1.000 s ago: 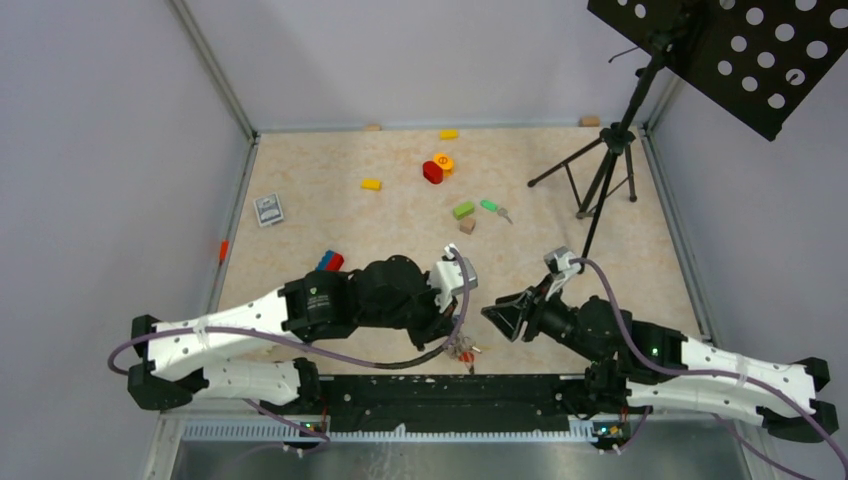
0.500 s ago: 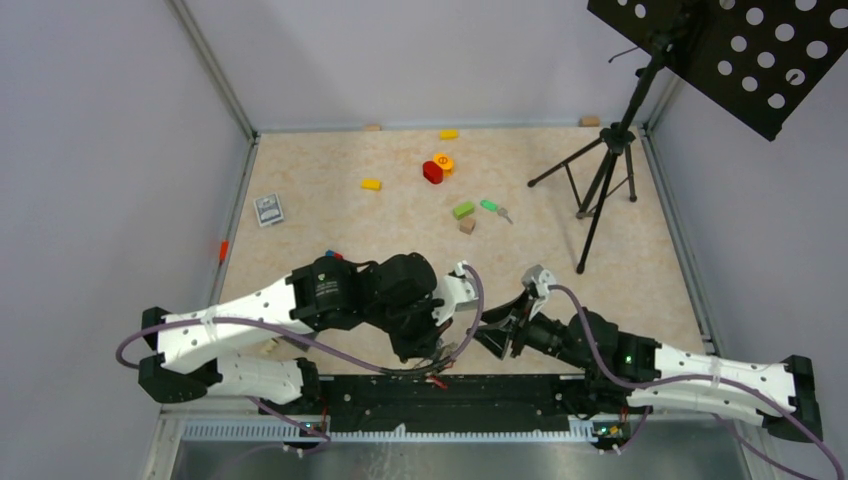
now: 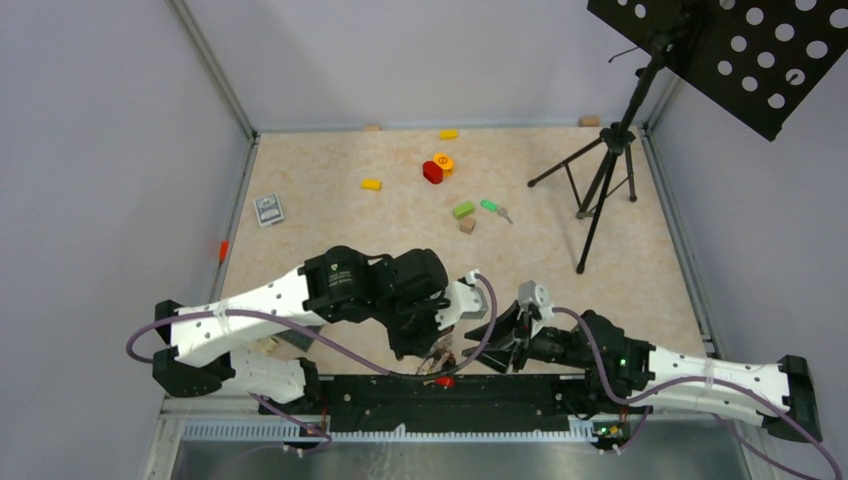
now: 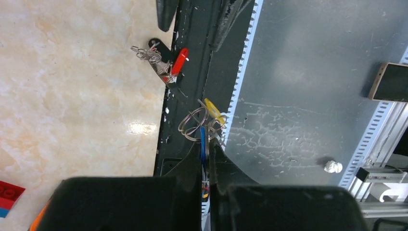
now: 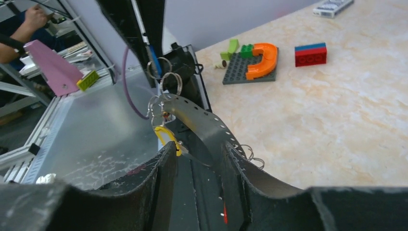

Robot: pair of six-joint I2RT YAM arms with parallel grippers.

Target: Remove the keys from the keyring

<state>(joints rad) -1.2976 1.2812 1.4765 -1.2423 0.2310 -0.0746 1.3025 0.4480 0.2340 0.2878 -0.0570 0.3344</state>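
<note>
My left gripper (image 4: pixel 207 149) is shut on the blue key (image 4: pixel 203 142), edge-on between its tips, above the black base rail. Metal rings (image 4: pixel 192 126) and a yellow-headed key (image 4: pixel 214 111) hang from it. The red key (image 4: pixel 179 61) hangs over the rail with more rings. In the right wrist view the blue key (image 5: pixel 153 54) hangs at the top and the grey perforated keyring strap (image 5: pixel 202 120) runs down from the rings between my right gripper's (image 5: pixel 199 147) open fingers. From above, the grippers (image 3: pixel 437 347) (image 3: pixel 498 335) almost meet at the near edge.
A grey baseplate with an orange curved piece (image 5: pixel 262 57) and a red-and-blue brick (image 5: pixel 310 53) lie behind the left arm. A green key (image 3: pixel 495 208), loose bricks (image 3: pixel 433 170) and a card box (image 3: pixel 268 210) lie farther back. A tripod stand (image 3: pixel 600 180) stands at the back right.
Both arms have drawn in toward the near edge. The left gripper carried the key bunch over the base rail. The right gripper slid left, up to the hanging strap.
</note>
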